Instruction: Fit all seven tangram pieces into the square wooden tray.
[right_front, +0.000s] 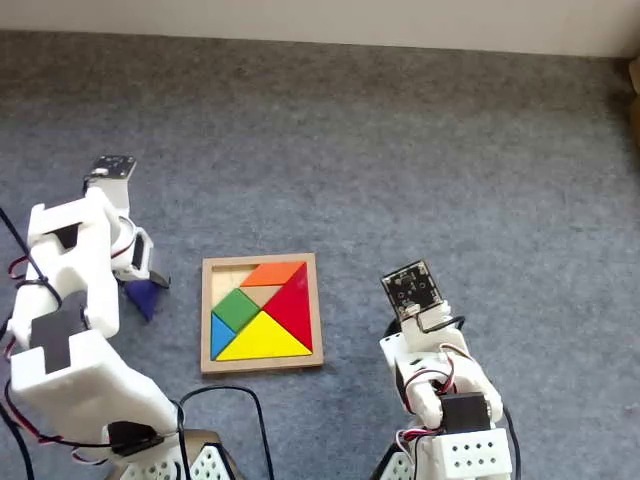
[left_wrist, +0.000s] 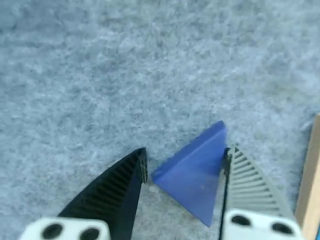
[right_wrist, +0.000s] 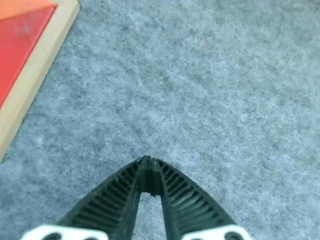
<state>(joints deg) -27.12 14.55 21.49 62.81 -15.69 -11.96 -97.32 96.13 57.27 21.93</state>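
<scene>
Left hand (left_wrist: 186, 152), open, straddles the dark blue triangular piece (left_wrist: 192, 182). The square wooden tray (right_front: 207, 315) lies just to its right.

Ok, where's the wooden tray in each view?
High view: wooden tray in the middle of the grey carpet.
Left wrist view: a strip of its rim at the picture's edge, past the blue triangle.
Right wrist view: its corner, holding the red triangle.
Shared landmark: the grey carpet.
</scene>
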